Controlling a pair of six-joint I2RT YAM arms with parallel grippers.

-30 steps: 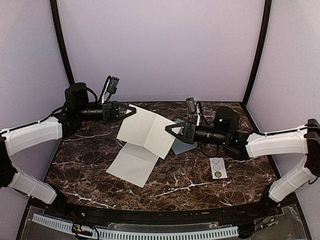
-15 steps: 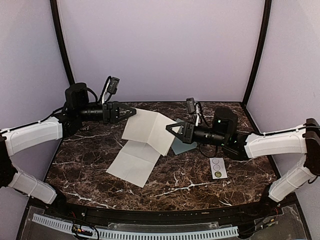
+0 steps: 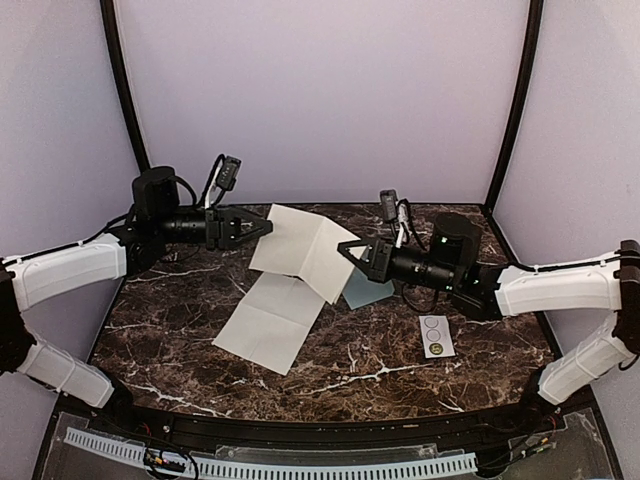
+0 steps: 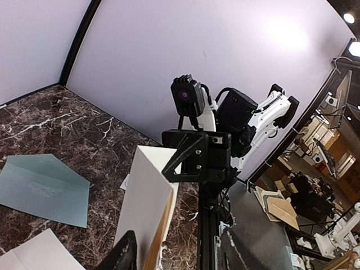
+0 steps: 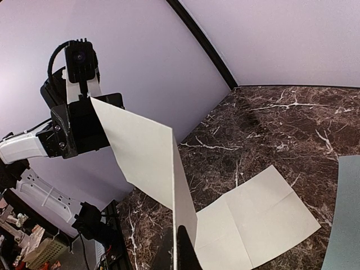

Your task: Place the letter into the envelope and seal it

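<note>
The letter point(image 3: 303, 250) is a creased off-white sheet. It is held up in the air, and a separate creased paper lies flat on the marble below it. My right gripper point(image 3: 346, 250) is shut on the letter's right edge; in the right wrist view the paper runs up between its tips point(image 5: 179, 248). My left gripper point(image 3: 260, 226) hovers at the sheet's far-left corner with its jaws apart. One of its fingers point(image 4: 122, 253) sits beside the paper edge without clamping it. The pale blue-green envelope point(image 3: 362, 292) lies flat, partly under the right gripper, and shows in the left wrist view point(image 4: 42, 188).
A small white strip with three circles point(image 3: 435, 335) lies to the right, near the right arm. Purple walls with black corner posts close the table on three sides. A black rail and a white slotted strip run along the near edge.
My left gripper has opened and let go of the letter's far-left corner. My right gripper has shut on the right edge and drawn the letter slightly up and right.
</note>
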